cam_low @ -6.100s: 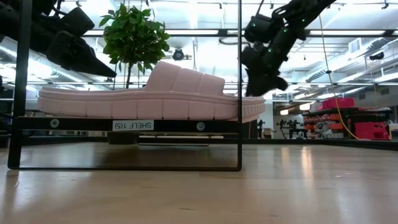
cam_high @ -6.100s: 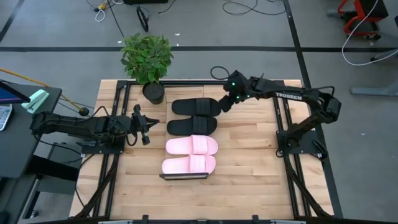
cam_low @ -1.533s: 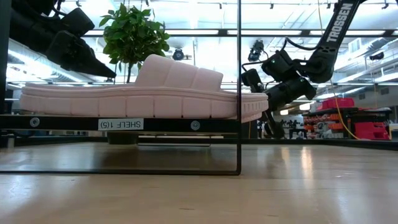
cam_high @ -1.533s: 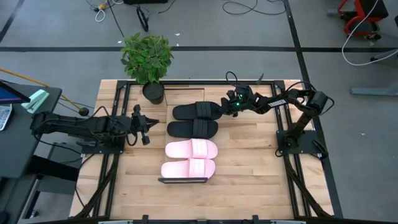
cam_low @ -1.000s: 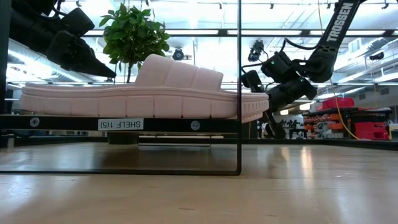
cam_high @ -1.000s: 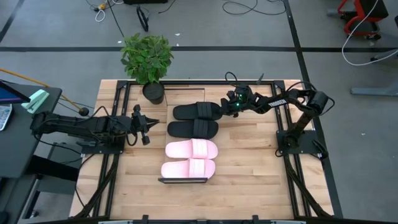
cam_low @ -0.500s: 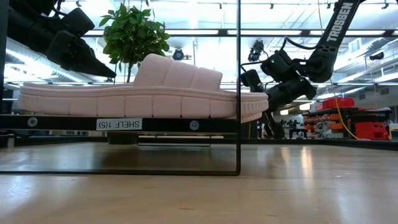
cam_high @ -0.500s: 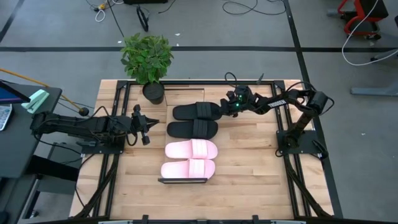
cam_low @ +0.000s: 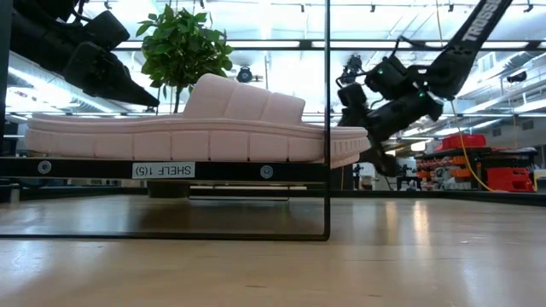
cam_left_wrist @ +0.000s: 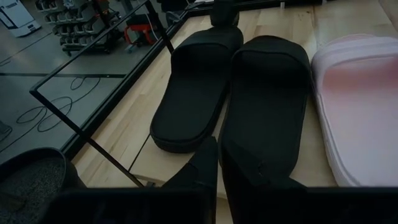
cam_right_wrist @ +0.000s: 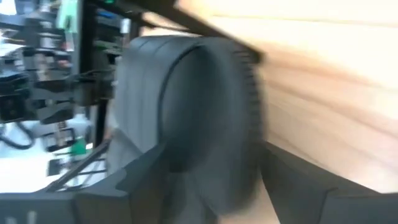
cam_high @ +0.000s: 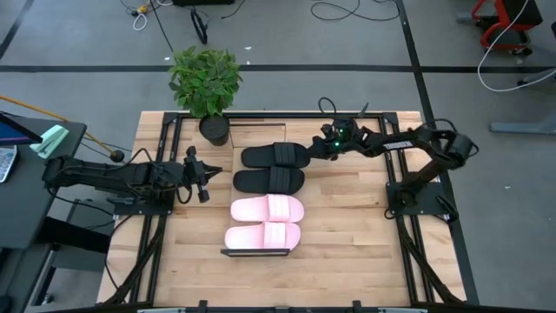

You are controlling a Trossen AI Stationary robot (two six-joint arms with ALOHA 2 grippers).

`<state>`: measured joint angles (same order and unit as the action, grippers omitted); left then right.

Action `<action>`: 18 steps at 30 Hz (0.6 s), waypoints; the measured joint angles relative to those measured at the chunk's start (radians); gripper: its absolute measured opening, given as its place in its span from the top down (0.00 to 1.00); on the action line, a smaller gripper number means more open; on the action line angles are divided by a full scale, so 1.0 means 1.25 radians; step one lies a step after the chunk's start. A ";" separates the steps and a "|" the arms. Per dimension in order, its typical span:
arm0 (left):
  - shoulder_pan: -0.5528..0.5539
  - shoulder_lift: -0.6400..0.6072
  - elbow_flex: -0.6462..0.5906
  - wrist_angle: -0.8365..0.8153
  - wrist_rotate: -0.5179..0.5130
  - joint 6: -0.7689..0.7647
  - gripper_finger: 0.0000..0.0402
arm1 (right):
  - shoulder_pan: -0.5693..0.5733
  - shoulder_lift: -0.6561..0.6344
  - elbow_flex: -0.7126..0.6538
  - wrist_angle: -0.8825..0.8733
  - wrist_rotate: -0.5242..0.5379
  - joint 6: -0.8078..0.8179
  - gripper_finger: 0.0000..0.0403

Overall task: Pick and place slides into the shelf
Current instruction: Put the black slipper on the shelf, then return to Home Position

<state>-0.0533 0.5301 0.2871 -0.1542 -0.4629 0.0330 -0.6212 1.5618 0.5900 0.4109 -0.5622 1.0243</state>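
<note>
Four slides lie side by side on the shelf (cam_high: 256,251), toes toward the table's right: two black ones (cam_high: 272,156) (cam_high: 269,180) at the far end, two pink ones (cam_high: 268,208) (cam_high: 263,234) at the near end. My right gripper (cam_high: 321,149) hangs open just above the right end of the far black slide (cam_right_wrist: 199,106), one finger on either side and both apart from it. My left gripper (cam_high: 205,178) waits shut at the shelf's left, clear of the black slides (cam_left_wrist: 264,106). The low view shows the nearest pink slide (cam_low: 196,132) resting sole down on the shelf board (cam_low: 85,169).
A potted plant (cam_high: 206,83) stands at the table's far left, beside the shelf's far end. Black frame rails (cam_high: 395,165) run along the table's left and right sides. Bare plank tabletop (cam_high: 347,235) lies right of the shelf and toward the near edge.
My right gripper has opened, let go of the far black slide's right end and sunk a little, drawing slightly toward the table's near edge. That slide stays flat on the shelf where it was.
</note>
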 joint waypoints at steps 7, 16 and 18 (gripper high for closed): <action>0.000 0.000 0.000 0.000 0.000 0.000 0.92 | -0.047 -0.152 0.000 -0.311 0.073 -0.152 0.36; 0.000 0.000 0.000 0.000 0.000 -0.003 0.93 | 0.046 -0.317 0.000 -0.463 0.120 -0.381 0.71; 0.000 0.000 0.000 0.000 0.000 -0.004 0.94 | 0.089 -0.341 0.000 -0.463 0.137 -0.413 0.90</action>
<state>-0.0535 0.5301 0.2871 -0.1543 -0.4629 0.0286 -0.5097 1.1361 0.5896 -0.1676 -0.3907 0.5083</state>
